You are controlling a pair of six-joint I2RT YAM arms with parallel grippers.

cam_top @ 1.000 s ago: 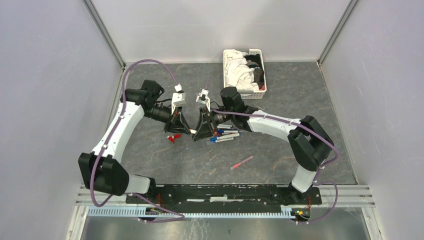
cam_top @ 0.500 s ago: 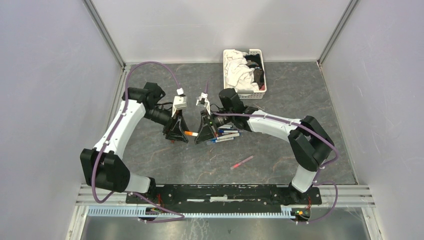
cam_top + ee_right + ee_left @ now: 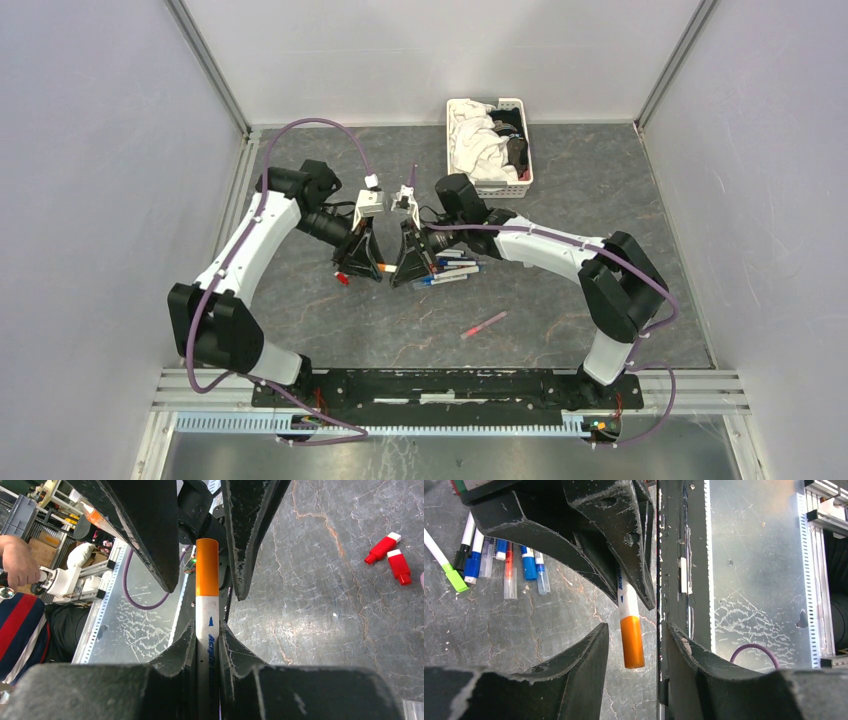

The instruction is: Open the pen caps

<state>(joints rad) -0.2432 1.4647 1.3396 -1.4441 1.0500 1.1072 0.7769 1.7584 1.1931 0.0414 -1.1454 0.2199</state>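
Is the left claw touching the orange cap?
Apart. In the left wrist view the orange cap sits between the open fingers of the left gripper, with a gap showing on both sides.

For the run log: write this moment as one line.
right gripper: shut on pen | left gripper: open, straddling orange cap | uncapped: no

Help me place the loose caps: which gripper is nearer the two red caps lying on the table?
Left. The left gripper hangs just beside the red caps; the right gripper, gripping the orange-capped pen, lies beyond it.
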